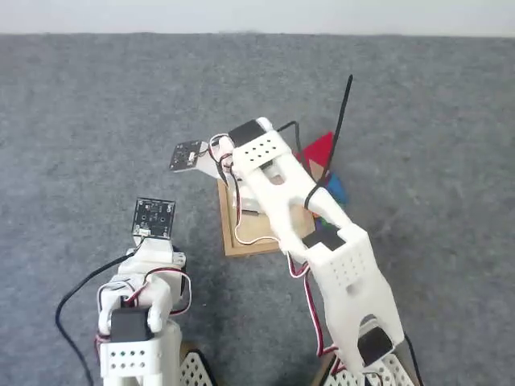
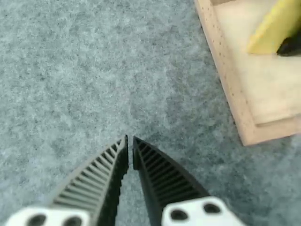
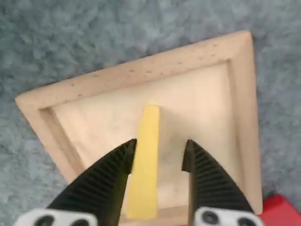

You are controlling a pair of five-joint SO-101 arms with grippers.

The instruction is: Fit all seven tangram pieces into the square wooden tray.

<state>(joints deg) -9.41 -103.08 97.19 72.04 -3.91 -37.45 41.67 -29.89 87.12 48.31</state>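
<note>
Under the right arm [image 1: 283, 197], tray [image 1: 248, 248] mostly hidden; yellow piece [image 2: 275, 26] cut off.

The square wooden tray [image 3: 141, 70] is of pale wood with a raised rim. It lies flat on the grey desk [image 1: 96, 104], directly under the right claw [image 3: 160, 147]. A yellow piece [image 3: 146, 160] stands on its edge inside the tray, between the parted fingers of this claw, against one finger and apart from the other. A red piece [image 3: 282, 207] lies outside, just beside the tray's corner, and a blue piece [image 1: 336, 191] lies near it.
</note>
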